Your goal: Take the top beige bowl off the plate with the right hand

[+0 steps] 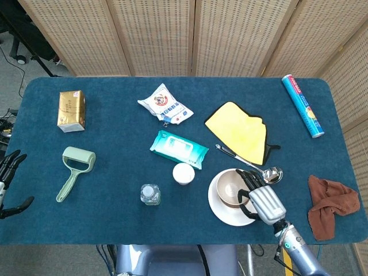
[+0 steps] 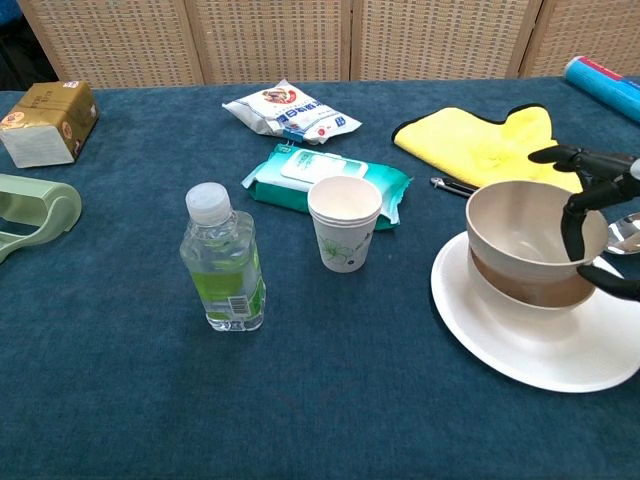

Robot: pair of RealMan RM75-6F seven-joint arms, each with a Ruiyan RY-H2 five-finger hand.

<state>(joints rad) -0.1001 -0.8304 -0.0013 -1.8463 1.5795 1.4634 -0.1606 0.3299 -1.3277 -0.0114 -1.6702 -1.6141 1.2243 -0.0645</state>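
Note:
A beige bowl (image 1: pixel 230 187) (image 2: pixel 520 225) hangs tilted just above the white plate (image 1: pixel 221 208) (image 2: pixel 500 345) at the table's front right. My right hand (image 1: pixel 263 202) (image 2: pixel 597 215) grips the bowl's right rim, with dark fingers (image 2: pixel 575 215) hooked inside it and the thumb outside below. A second bowl stands on the plate, under the lifted one. My left hand (image 1: pixel 8 172) is at the far left edge of the head view, fingers apart, holding nothing.
A paper cup (image 1: pixel 183 173) (image 2: pixel 345 225) and a small water bottle (image 1: pixel 150 194) (image 2: pixel 223 262) stand left of the plate. A metal spoon (image 1: pixel 270 172) and a yellow cloth (image 1: pixel 241 131) lie just behind it. A wipes pack (image 1: pixel 178 148) lies behind the cup, and a brown rag (image 1: pixel 328 204) lies at the right.

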